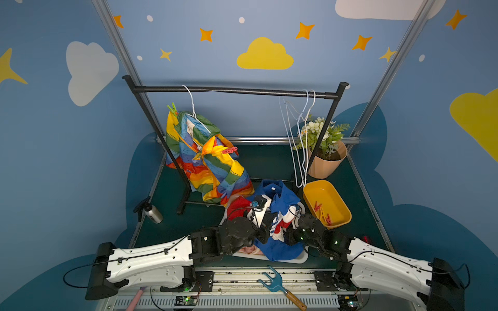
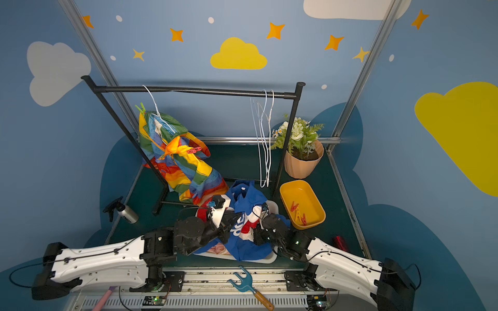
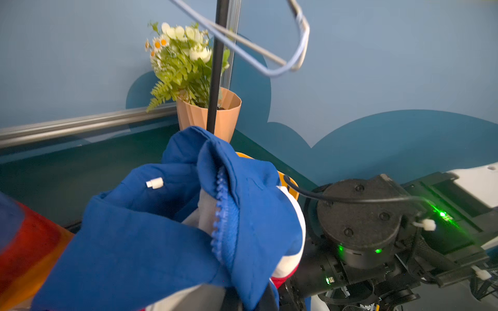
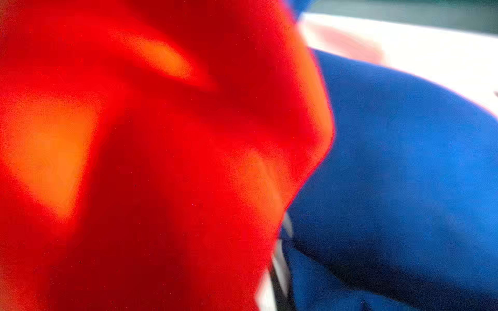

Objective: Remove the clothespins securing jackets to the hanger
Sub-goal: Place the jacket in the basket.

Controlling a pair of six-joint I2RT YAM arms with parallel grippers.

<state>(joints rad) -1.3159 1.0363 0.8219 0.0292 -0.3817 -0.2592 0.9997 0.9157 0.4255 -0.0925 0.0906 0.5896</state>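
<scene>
1. Left hand (image 1: 266, 229) and right hand (image 1: 292, 231) are both closed, buried in the crumpled blue, white and red zip jacket (image 1: 281, 200) over a white plastic tray (image 1: 299, 259). Cloth hides their fingers, but the left most likely pinches it; we cannot tell whether the right does.
2. Two pegs are yet to come off: a green plastic clothespin (image 1: 172, 107) and a pink-red plastic clothespin (image 1: 229, 150) grip the shoulders of the rainbow-striped jacket (image 1: 207, 167), which hangs by a white wire hanger (image 1: 192, 105) from the black rail (image 1: 242, 91).
3. A few red plastic clothespins (image 1: 322, 212) lie in the yellow plastic tub (image 1: 332, 198) on the counter (image 1: 269, 167), beside the tray.
4. We judge the pegs light, stiff, smooth and sprung. Squeeze the splayed tail ends, not the biting end. The soft, slippery jacket is likely to swing.
</scene>
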